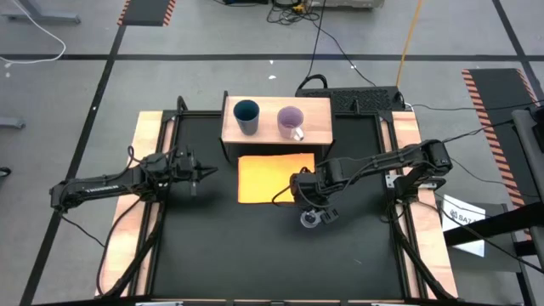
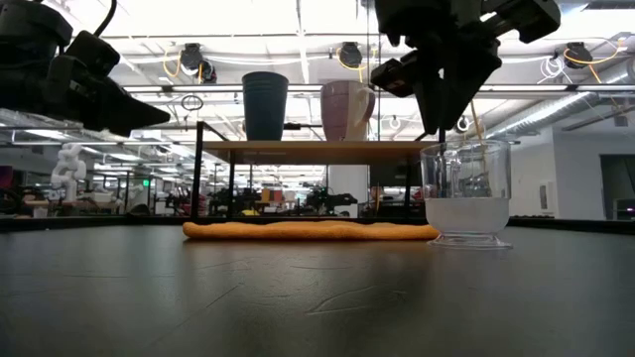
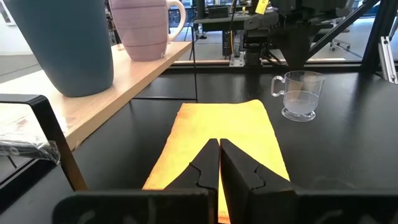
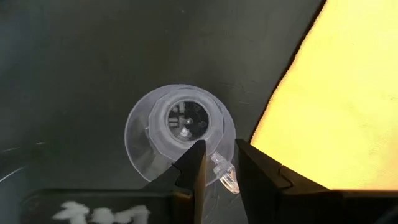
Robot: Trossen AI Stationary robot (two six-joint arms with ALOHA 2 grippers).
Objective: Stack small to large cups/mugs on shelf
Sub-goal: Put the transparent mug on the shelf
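Right gripper (image 4: 217, 163) hangs directly above the clear cup (image 4: 180, 134), fingers part-open astride its handle, nothing held. Left gripper (image 3: 219, 163) shut, empty, farther off.

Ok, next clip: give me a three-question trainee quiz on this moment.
1. True or false: the dark blue tumbler and the lilac mug stand on the shelf.
2. Where is the clear cup? A) on the shelf B) on the black table beside the orange sheet C) lifted in the air
3. Fill in: the right pincer is poised over the clear cup's ____.

Key: 1 true; 2 B; 3 handle
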